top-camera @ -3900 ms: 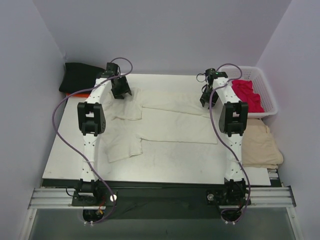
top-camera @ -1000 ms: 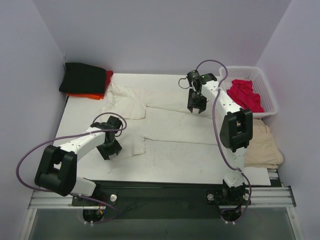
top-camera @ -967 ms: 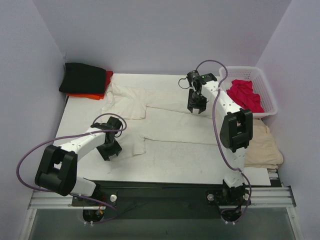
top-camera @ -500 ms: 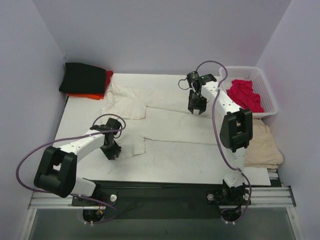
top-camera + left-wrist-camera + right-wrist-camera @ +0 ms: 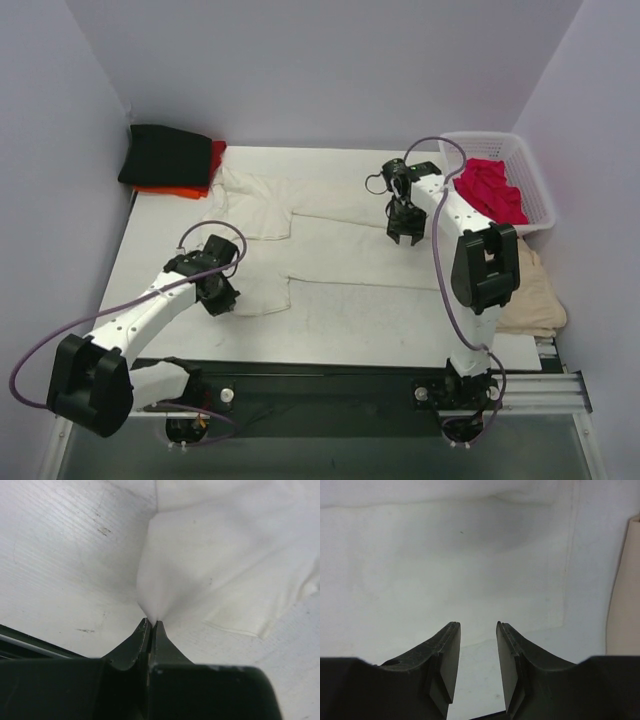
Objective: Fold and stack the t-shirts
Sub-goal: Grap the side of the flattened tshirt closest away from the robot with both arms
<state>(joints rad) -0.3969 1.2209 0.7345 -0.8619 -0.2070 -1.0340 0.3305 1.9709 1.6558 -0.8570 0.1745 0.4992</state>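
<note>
1. left pincer (image 5: 151, 623): clenched on a small peak of the large cream-white cloth t-shirt (image 5: 215, 565), at its near left edge, close to the front of the white bench (image 5: 140, 260).
2. handling, as judged: the cloth is soft, light and limp, so it will sag and drag rather than hold a shape. take hold at a hem or corner and catch every layer; a thin pinch may slip.
3. the shirt lies spread across the middle of the bench.
4. right pincer (image 5: 478, 625): released, jaws apart, nothing between them, over the shirt's far right part.
5. far left: folded black t-shirt (image 5: 165, 155) on an orange-red t-shirt (image 5: 185, 190).
6. far right: crimson t-shirt (image 5: 490, 190) in a white plastic lattice basket (image 5: 537, 200).
</note>
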